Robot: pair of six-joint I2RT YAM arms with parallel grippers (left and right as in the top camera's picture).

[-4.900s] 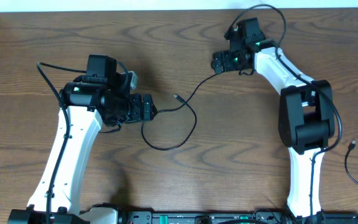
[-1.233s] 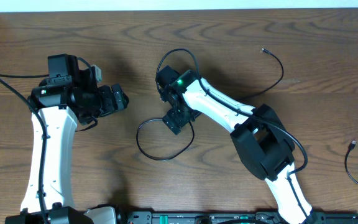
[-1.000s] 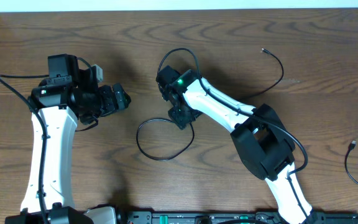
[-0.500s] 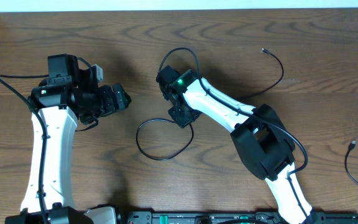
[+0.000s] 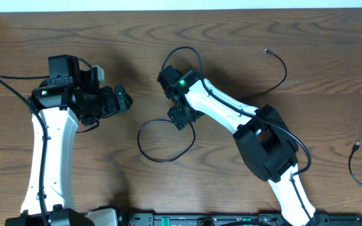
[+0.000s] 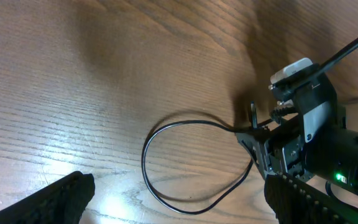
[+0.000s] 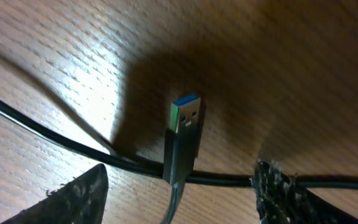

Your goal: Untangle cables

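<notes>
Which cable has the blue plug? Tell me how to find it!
Find the middle of the wooden table, beside the right gripper. A thin black cable lies there. Only it curls into a full loop, and its USB plug shows blue inside.

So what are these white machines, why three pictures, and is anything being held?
Those are two robot arms, the left arm and the right arm, at a wooden table. The wide picture comes from a camera overhead; the other two come from a camera on each wrist, looking past its own tool. On the table lie thin black cables: a loop in the middle, the looped cable's other end at upper right, a second cable at the right edge. The left tool is open and empty. The right tool hovers over a USB plug by the loop, jaws apart, gripping nothing.
</notes>
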